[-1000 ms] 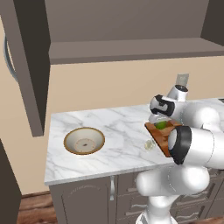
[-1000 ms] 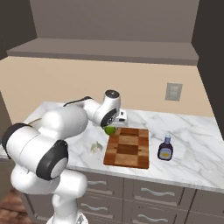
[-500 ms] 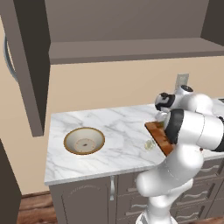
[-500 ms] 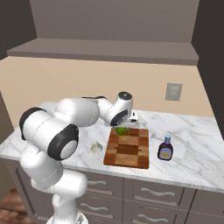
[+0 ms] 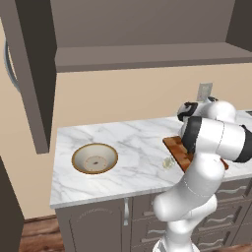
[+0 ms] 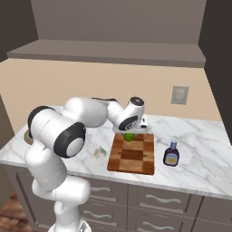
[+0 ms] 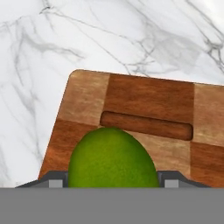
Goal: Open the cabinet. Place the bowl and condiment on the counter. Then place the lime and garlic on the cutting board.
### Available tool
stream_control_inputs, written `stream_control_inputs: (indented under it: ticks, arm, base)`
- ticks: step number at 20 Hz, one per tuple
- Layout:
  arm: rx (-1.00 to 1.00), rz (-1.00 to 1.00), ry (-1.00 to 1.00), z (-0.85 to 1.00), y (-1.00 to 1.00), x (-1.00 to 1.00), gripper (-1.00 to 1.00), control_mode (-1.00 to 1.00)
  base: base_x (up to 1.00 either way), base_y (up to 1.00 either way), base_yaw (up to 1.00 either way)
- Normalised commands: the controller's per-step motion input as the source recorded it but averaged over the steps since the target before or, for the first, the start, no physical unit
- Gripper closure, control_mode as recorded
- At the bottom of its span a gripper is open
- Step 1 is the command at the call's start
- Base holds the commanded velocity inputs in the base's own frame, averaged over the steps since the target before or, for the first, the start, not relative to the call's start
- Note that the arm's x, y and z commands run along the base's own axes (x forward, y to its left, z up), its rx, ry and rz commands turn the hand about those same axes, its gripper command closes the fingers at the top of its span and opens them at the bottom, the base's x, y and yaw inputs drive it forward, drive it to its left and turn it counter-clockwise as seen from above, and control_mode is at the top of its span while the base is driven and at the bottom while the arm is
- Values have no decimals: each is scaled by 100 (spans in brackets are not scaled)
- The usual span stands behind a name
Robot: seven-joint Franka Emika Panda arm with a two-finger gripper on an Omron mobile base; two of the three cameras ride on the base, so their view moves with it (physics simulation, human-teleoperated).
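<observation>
— Over the cutting board (image 6: 131, 154) now, is it? A second ago the arm was short of the near edge.

— Yes, the gripper (image 6: 130, 130) has swung further along the counter (image 6: 199, 149) and hangs above the board's far end, with the lime (image 7: 113, 159) wedged between its fingers. The jaws stand wide, closed on the fruit.

— So the lime is not set down yet?

— From the right base view I cannot tell whether it touches the wood; it looks very close.

— And the rest?

— The cabinet (image 5: 29, 74) stands open, the bowl (image 5: 94, 158) and the condiment (image 6: 171, 153) are on the marble, and the garlic (image 6: 99, 152) lies just beside the board's left edge. I judge the release comes next, then the garlic.
</observation>
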Motion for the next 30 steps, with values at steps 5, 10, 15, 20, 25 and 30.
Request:
stream_control_inputs:
  ticks: [5, 10, 15, 20, 25, 30]
  arm:
    - [3, 3, 0, -10, 0, -4, 100, -100]
    - [0, 0, 0, -6, 0, 0, -100, -100]
    - [0, 0, 0, 0, 0, 0, -100, -100]
    - [0, 0, -1, 0, 0, 0, -100, -100]
    - [0, 0, -1, 5, 1, 0, -100, -100]
    - [0, 2, -3, 28, 7, -22, -100, -100]
  base:
    - [0, 0, 0]
    - [0, 0, 0]
    - [0, 0, 0]
    - [0, 0, 0]
    - [0, 0, 0]
    - [0, 0, 0]
